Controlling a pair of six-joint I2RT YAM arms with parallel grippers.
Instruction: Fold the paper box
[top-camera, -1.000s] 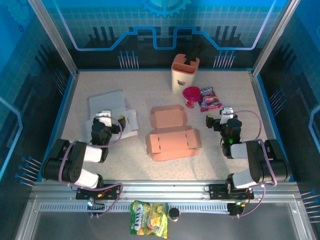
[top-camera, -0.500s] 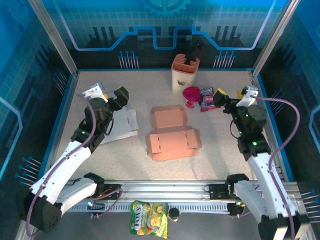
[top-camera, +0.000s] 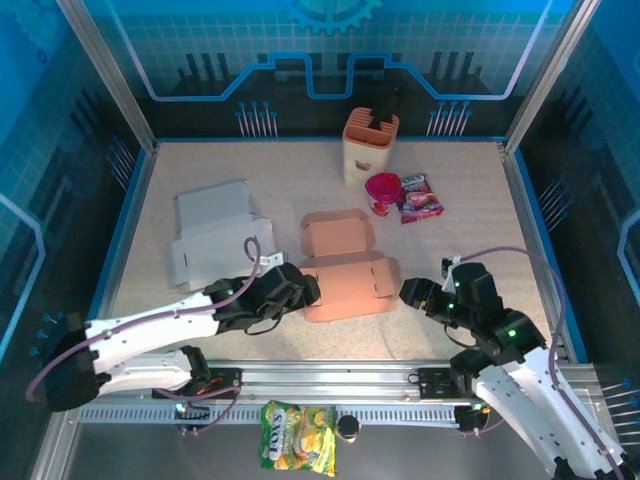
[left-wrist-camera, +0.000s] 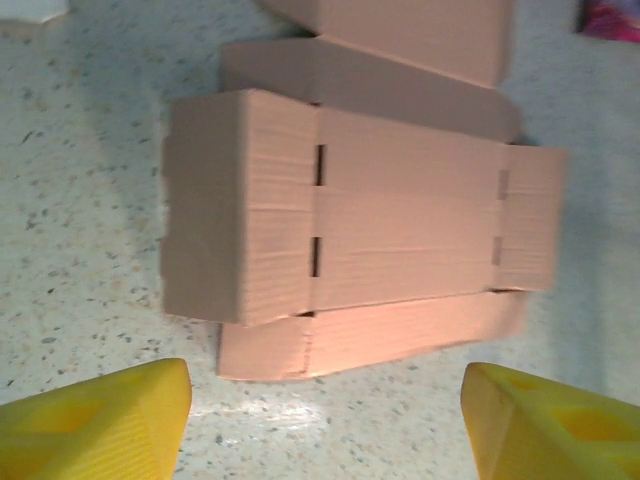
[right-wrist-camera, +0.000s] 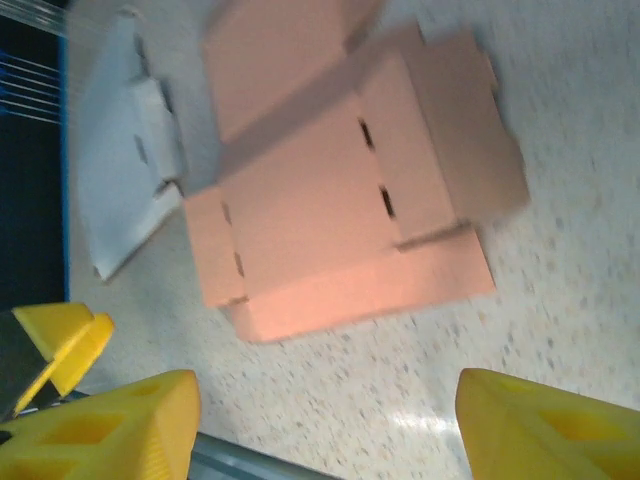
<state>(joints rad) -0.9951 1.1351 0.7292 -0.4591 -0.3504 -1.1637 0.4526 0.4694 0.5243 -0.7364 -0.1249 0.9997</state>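
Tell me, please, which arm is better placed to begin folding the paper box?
Probably the left. The left claw sits at the left end of the flat pink cardboard box, which lies squarely ahead in its wrist view. The right claw sees it askew.

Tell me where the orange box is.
From above, the orange box lies flat mid-table, between the left hand and the right hand, with a white flattened box to its left.
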